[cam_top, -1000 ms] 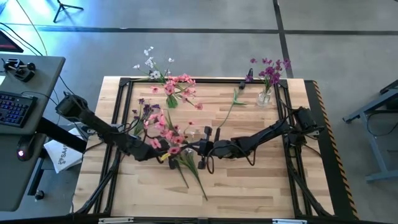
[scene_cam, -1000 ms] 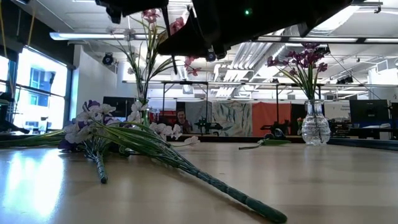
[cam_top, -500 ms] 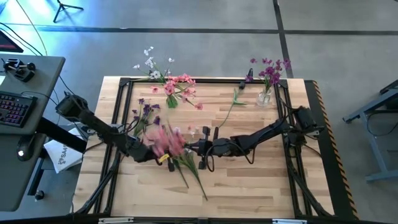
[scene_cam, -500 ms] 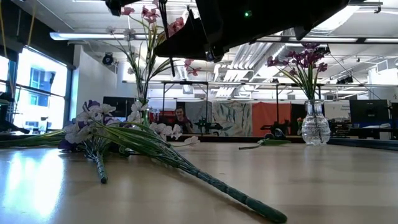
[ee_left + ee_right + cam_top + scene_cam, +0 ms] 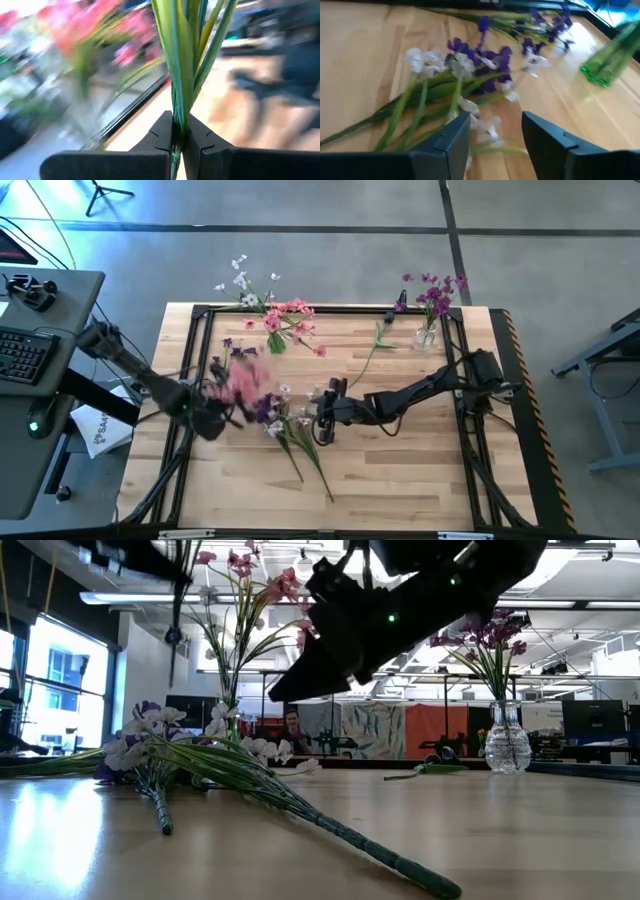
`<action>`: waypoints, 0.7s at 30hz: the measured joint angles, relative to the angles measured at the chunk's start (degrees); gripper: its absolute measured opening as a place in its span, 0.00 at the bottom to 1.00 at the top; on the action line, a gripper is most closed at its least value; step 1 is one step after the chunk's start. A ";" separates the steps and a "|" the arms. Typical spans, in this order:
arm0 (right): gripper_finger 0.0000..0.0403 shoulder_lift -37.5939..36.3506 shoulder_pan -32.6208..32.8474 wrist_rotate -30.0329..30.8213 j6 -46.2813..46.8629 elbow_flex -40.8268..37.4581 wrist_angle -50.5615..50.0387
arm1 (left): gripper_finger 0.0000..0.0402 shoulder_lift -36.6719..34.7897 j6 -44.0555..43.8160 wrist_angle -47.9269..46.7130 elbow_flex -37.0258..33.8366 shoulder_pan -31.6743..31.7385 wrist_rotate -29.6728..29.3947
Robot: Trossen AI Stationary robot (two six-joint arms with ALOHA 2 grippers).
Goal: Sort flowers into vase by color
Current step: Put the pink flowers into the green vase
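The left gripper (image 5: 177, 140) clamps green stems of a pink flower bunch (image 5: 238, 383), lifted above the table's (image 5: 420, 470) left side. The right gripper (image 5: 495, 135), fingers apart and empty, hovers over white and purple flowers (image 5: 465, 75) lying mid-table.

Loose flowers (image 5: 290, 435) clutter the table (image 5: 400, 470) middle, two vases (image 5: 426, 335) stand at the far edge, while near and right boards lie open.
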 joint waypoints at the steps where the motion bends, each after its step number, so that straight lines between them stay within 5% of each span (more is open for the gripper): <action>1: 0.44 0.86 0.11 -0.08 -0.81 0.00 1.62 | 0.00 -2.43 -3.41 -3.40 -1.62 1.20 -0.96; 7: 0.45 5.23 0.82 -1.44 -3.99 0.00 12.12 | 0.00 -16.44 -5.06 -0.65 -10.61 10.49 -1.37; 14: 0.42 5.82 0.41 -3.86 -4.13 0.00 14.73 | 0.00 -22.96 24.97 37.97 -19.81 26.67 29.82; 21: 0.40 5.80 0.55 -4.07 -4.17 0.00 14.60 | 0.00 -21.99 29.33 42.46 -20.53 41.63 35.67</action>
